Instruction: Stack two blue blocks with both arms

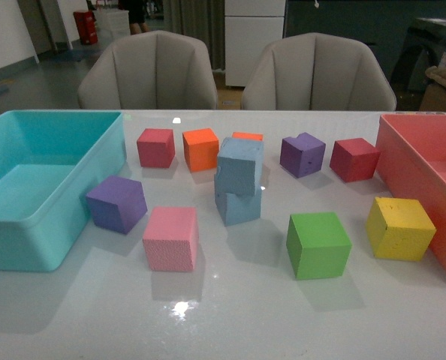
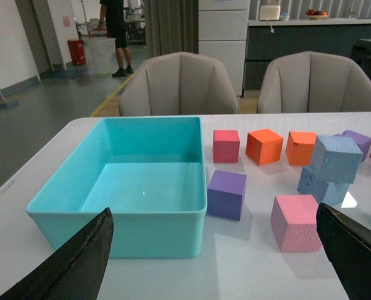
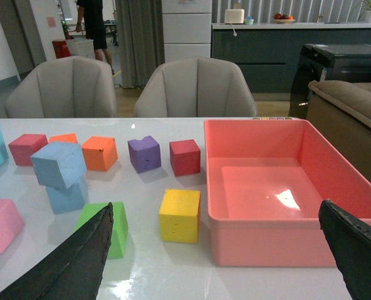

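Front view puts the two blue blocks mid-bench, already one on the other: the upper blue block (image 1: 240,166) sits twisted and slightly tilted on the lower blue block (image 1: 239,205), overhanging it. Neither arm shows in this view. Only the wrist views show the claws: the left claw (image 2: 217,262) has its dark fingers (image 2: 73,265) spread wide at the frame's edges, holding nothing, and the right claw (image 3: 223,262) is likewise spread wide and holds nothing.

Around the stack lie a pink cube (image 1: 171,238), a purple cube (image 1: 117,203), a crimson cube (image 1: 156,147), an orange cube (image 1: 201,148), a second orange cube (image 1: 247,136) mostly hidden behind the stack, a second purple cube (image 1: 302,154), a dark red cube (image 1: 354,159), a green cube (image 1: 317,244) and a yellow cube (image 1: 399,228). None touches the stack.

At the bench's left side stands the turquoise bin (image 1: 88,217); the left wrist view looks into it and shows bare floor. At the right side, the red bin (image 1: 414,169) is cut off in front view; the right wrist view shows its whole interior, also bare.

Open bench (image 1: 223,322) stretches along the near edge, in front of the cubes.
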